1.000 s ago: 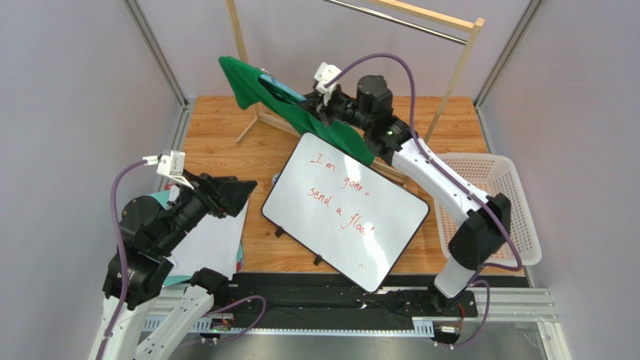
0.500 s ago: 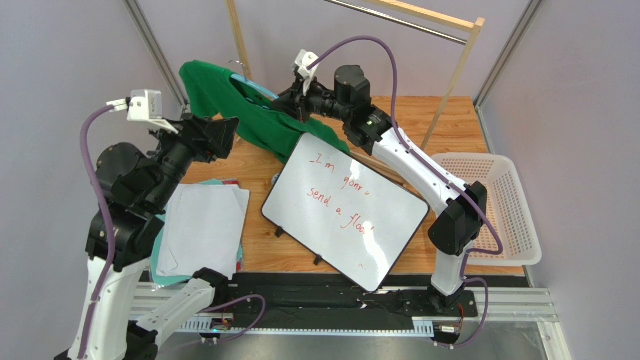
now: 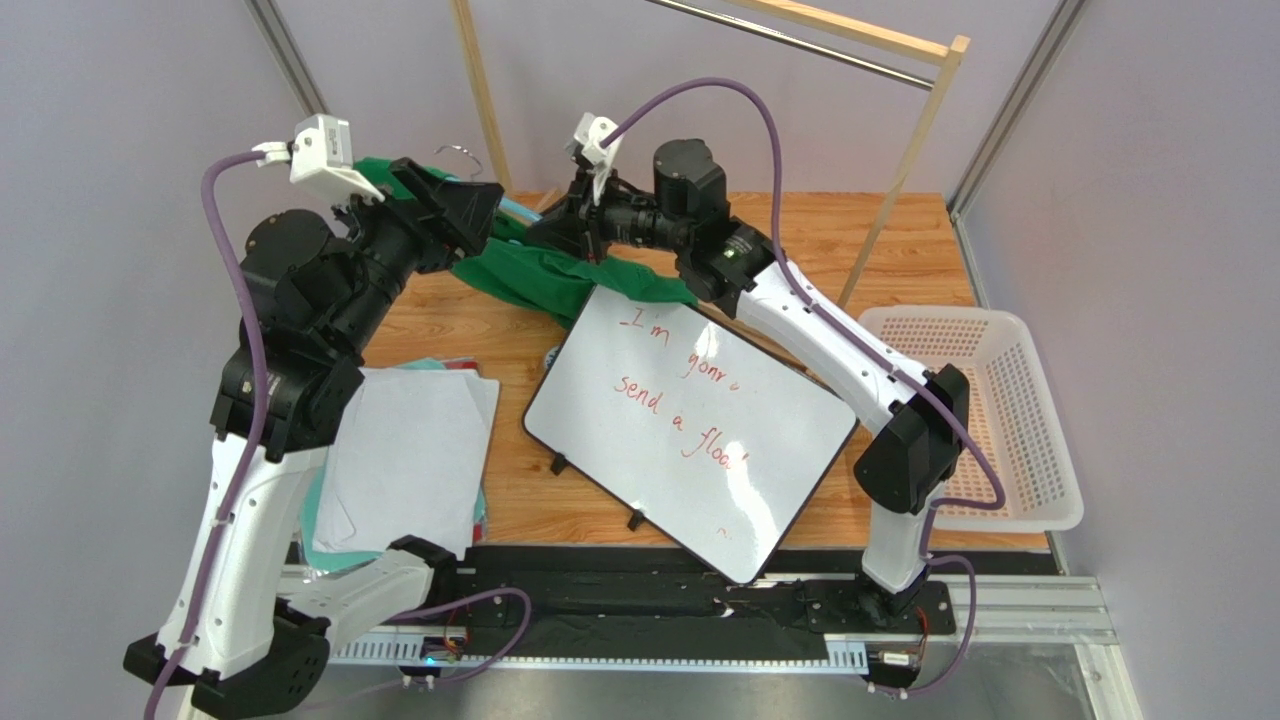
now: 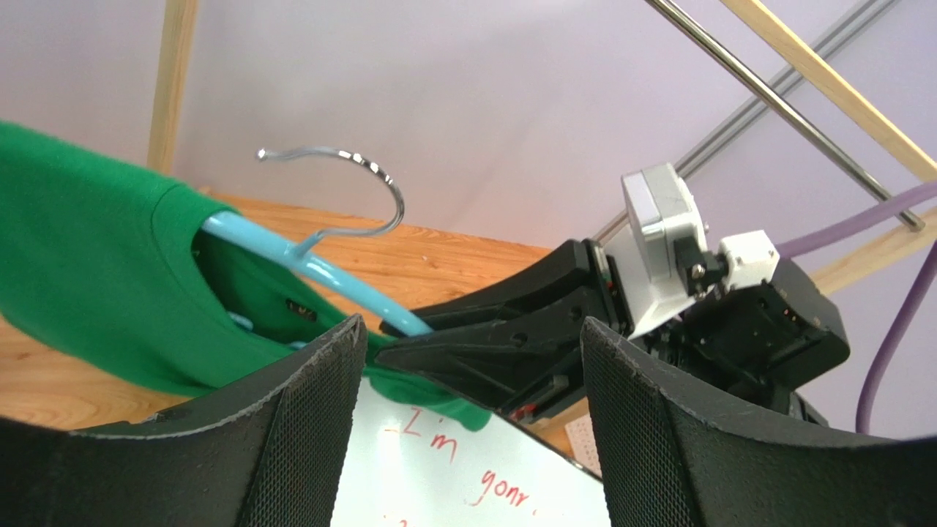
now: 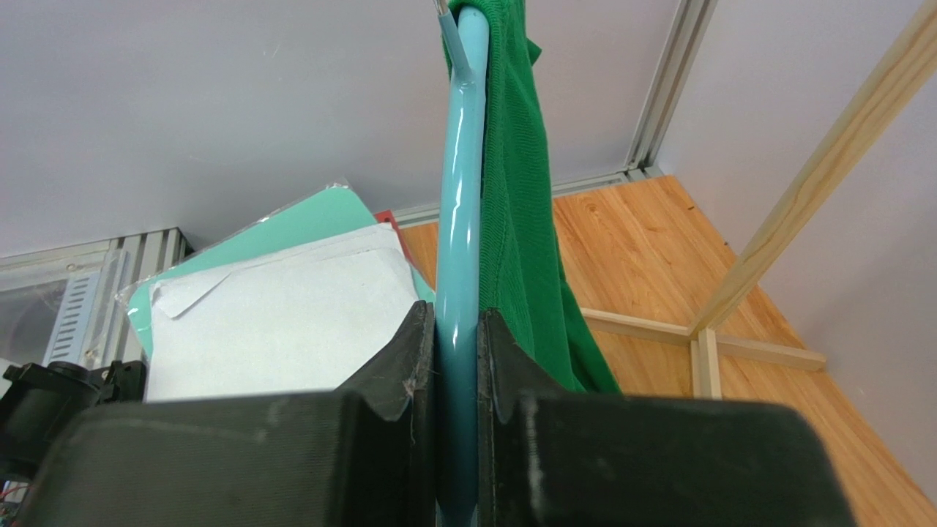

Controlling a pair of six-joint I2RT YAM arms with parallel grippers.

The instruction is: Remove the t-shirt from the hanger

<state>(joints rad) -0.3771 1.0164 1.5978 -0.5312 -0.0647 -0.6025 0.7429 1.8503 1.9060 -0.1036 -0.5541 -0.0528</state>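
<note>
Your left gripper (image 4: 467,357) stands open and wide, with nothing between its fingers. It is up at the back left of the table (image 3: 451,323), levelled at the neck end of the garment. Your right gripper (image 5: 456,329) is closed hard on the hanger (image 5: 460,198); its wrist view shows the light-blue bar pinched between both fingers.

Changes in the last second:
- The left arm has risen from a low station over the papers (image 3: 406,458) to its present height. Its fingertips are now near the right gripper and just beside the cloth.
- The right arm has swung hanger and load leftward to meet it.
- The left jaws have drawn in slightly but remain well apart.

Position of the load: the t-shirt (image 4: 99,264) is still on the hanger and held in the air. Its lower part hangs down to the far corner of the whiteboard (image 3: 691,428). In the left wrist view the collar sits around the hanger's neck, with the grey hook (image 4: 341,176) standing free above it.

Assessment: the hand-over position is set, but removal has not begun. I judge the step in hand to be a left-hand grasp of the cloth near the collar or shoulder. You should take fabric only. The hanger arm runs just under the cloth there, and a bite that includes it would lock both grippers to one piece. The two grippers are also close, so advance with care
</note>
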